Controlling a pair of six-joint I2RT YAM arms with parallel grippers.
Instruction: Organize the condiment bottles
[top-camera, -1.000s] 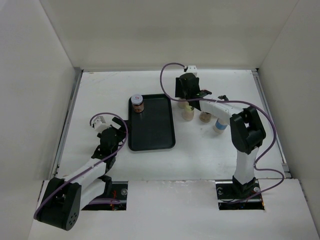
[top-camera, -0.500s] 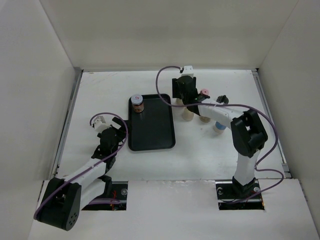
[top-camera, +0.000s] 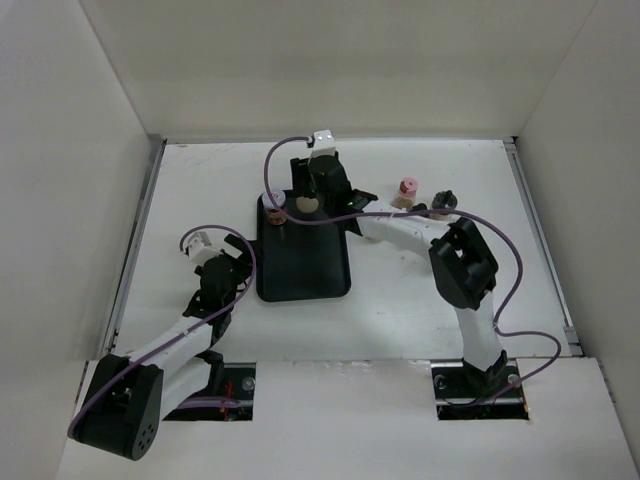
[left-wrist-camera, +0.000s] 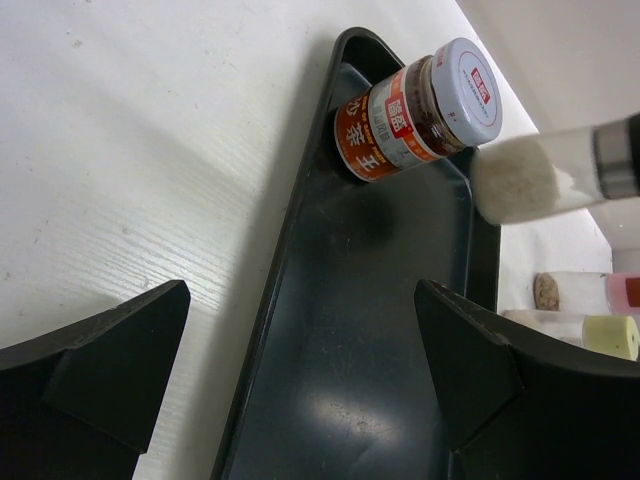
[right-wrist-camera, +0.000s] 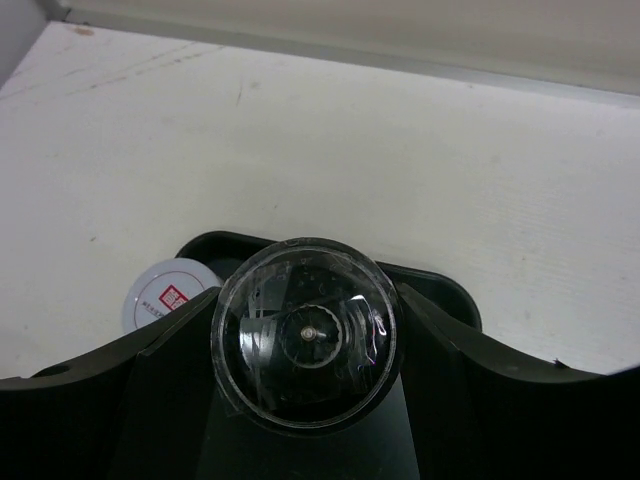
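One jar (top-camera: 273, 208) stands in the tray (top-camera: 305, 275), the right gripper (top-camera: 308, 203) clamps a beige bottle (left-wrist-camera: 530, 180) above it (left gripper (left-wrist-camera: 300, 345) gapes, empty), and the pink-capped bottle (top-camera: 407, 188) waits outside.

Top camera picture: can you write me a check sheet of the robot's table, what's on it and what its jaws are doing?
Surface: white table with a black tray on it.
Job's things: white-lidded jar standing in the tray's far left corner; beige bottle over the tray beside it; other bottles stand right of the tray.
Clutter: nothing seen.
Grippers: right gripper jaws shut on the beige bottle; left gripper jaws open, empty, left of the tray.
Cables: a purple cable loops along each arm.
Surroundings: plain white walls around the table.
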